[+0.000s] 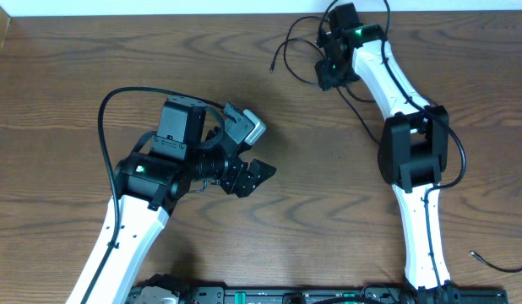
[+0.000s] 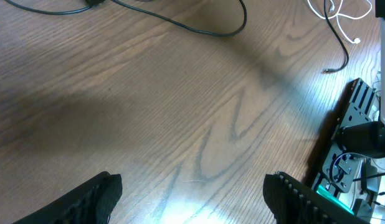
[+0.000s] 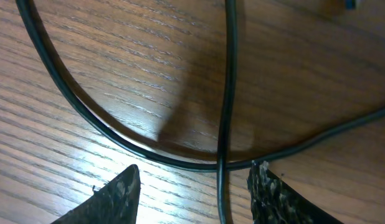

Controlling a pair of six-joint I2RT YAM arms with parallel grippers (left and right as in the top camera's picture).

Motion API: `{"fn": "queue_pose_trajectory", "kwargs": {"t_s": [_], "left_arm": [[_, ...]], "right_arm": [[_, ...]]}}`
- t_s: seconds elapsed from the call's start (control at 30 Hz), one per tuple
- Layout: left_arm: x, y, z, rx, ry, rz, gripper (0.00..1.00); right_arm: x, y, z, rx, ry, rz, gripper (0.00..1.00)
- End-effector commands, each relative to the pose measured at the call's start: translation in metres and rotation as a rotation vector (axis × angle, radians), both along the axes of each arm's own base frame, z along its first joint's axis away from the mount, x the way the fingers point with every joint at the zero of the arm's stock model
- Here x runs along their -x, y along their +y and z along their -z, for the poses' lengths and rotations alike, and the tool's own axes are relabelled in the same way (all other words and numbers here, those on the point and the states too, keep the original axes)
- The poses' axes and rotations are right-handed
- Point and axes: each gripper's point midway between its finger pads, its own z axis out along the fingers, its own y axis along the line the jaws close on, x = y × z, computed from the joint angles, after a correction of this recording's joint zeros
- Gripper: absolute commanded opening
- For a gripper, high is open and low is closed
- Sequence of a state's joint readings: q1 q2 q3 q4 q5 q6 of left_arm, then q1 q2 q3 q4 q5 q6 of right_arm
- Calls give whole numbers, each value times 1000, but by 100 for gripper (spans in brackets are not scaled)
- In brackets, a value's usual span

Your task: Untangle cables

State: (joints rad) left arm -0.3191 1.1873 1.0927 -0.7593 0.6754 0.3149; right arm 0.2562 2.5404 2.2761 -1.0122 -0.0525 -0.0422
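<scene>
Black cables loop on the wooden table at the back, beside my right gripper. In the right wrist view the right gripper is open and low over the table. One black cable runs straight between its fingers and crosses a second, curved black cable. My left gripper is open and empty over bare wood at the table's middle. The left wrist view shows its open fingers, a black cable far ahead, a white cable and a black cable with a plug end.
That black cable's plug end lies near the front right corner. A black rail with electronics runs along the front edge. The left arm's own thick cable arcs at the left. The table's far edge meets a white wall.
</scene>
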Motion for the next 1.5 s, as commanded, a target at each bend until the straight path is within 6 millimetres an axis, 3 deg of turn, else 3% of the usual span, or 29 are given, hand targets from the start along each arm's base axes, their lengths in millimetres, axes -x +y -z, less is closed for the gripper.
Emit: {"fn": "queue_pose_trajectory", "kwargs": {"t_s": [0.0, 0.47, 1.0, 1.2, 1.4, 1.43, 1.47], "left_arm": [[2, -2, -8, 10, -29, 21, 79], [2, -2, -8, 9, -33, 25, 79], [2, -2, -8, 9, -34, 25, 78], [2, -2, -8, 9, -34, 25, 78], [2, -2, -8, 9, -34, 25, 78], [2, -2, -8, 9, -34, 25, 79], [2, -2, -8, 9, -34, 25, 79]], "right_arm": [[-4, -8, -4, 24, -16, -7, 52], [2, -10, 0, 34, 9, -9, 46], [12, -13, 17, 47, 49, -8, 43], [9, -12, 16, 40, 39, -9, 32], [9, -8, 16, 30, 37, -16, 29], [10, -8, 17, 30, 39, -16, 25], [10, -9, 19, 31, 43, -15, 11]]}}
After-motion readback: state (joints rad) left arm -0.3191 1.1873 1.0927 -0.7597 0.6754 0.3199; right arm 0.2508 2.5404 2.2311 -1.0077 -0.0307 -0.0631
